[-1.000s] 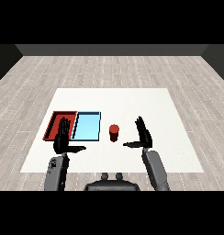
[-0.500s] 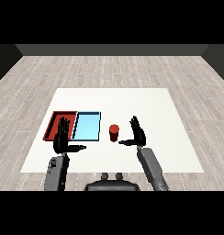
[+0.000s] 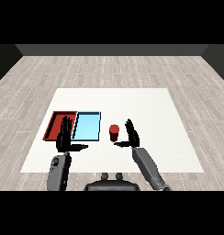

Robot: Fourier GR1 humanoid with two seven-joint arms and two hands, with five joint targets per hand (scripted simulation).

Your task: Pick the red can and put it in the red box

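- Red can [image 3: 114,132] stands upright on the white table [image 3: 146,105], nearer the front edge than the back, just right of the light blue tray [image 3: 87,126] and apart from it. Nothing is touching it.
- My right hand [image 3: 131,136] is just beside the can on its right, fingers straight and pointing up, thumb stretched left along the table under the can's base line. Hand is released, holding nothing. Palm faces the can so that fingers and thumb can curl round it from the side; a side approach suits an upright cylinder.
- My left hand [image 3: 64,137] hangs over the near edge of the two trays, around where the red tray [image 3: 57,124] meets the blue one. Fingers straight, thumb out to the right, released, holding nothing. Judged idle: it is well apart from the can.
- Red tray lies at the left end of the pair, touching the blue tray along one side. It looks bare inside as far as I can see; my left hand covers its near right corner.
- Judgement: grasp not yet made. The carry must pass over the blue tray to reach the red one, so the can needs lifting above both rims.
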